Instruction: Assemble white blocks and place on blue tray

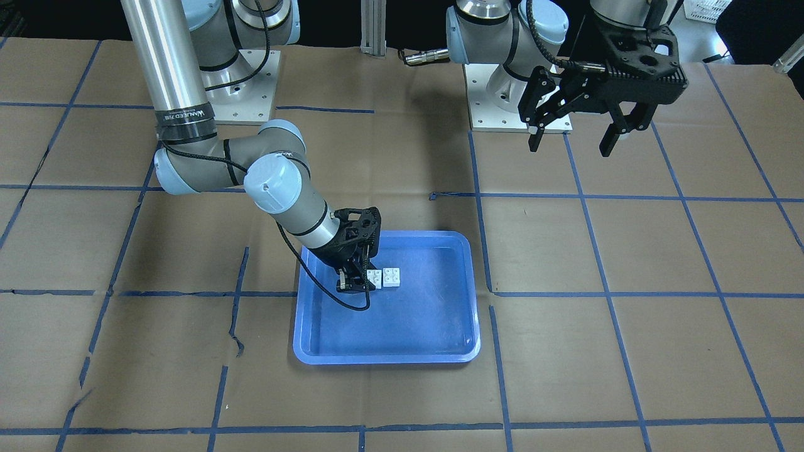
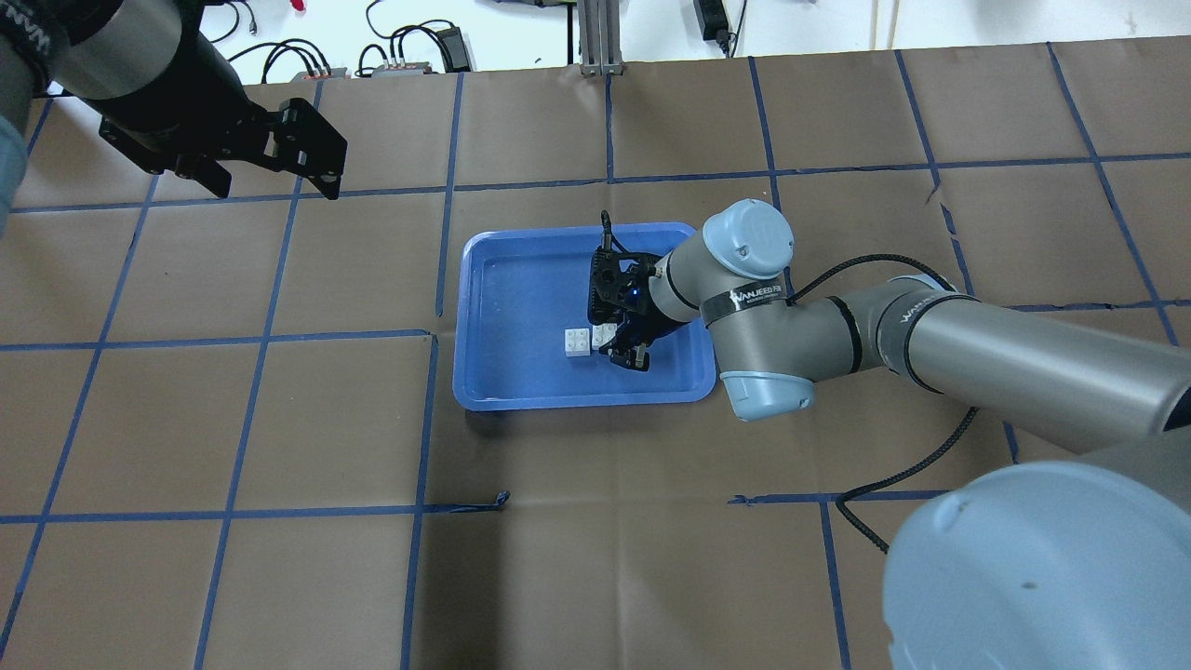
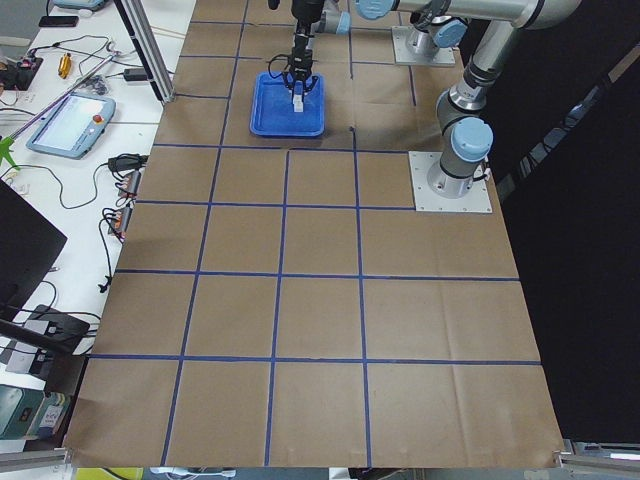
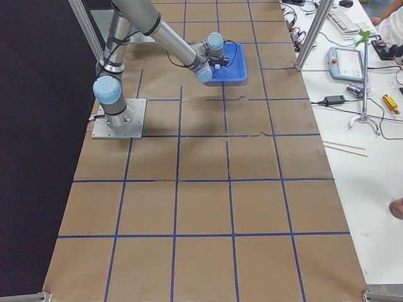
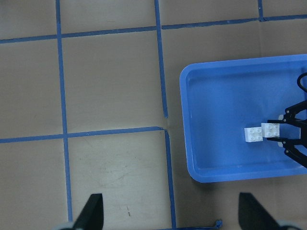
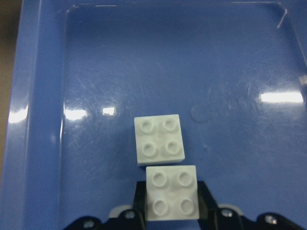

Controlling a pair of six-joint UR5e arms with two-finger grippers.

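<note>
The blue tray [image 1: 389, 361] lies mid-table. Two white blocks rest side by side inside it. My right gripper [image 1: 361, 285] reaches down into the tray and is shut on one white block [image 1: 375, 279], which touches the second, free white block [image 1: 392, 277]. In the right wrist view the held block [image 6: 171, 191] sits between the fingers, just below the free block [image 6: 159, 139]. From overhead the held block [image 2: 603, 335] is right of the free one [image 2: 577, 341]. My left gripper [image 1: 570, 149] hangs open and empty high above the table, away from the tray.
The table is covered in brown paper with a blue tape grid [image 2: 437, 335]. The arm bases [image 1: 518, 94] stand at the robot's edge. In the side views, a teach pendant [image 3: 70, 120] and cables lie on a white bench beyond the table.
</note>
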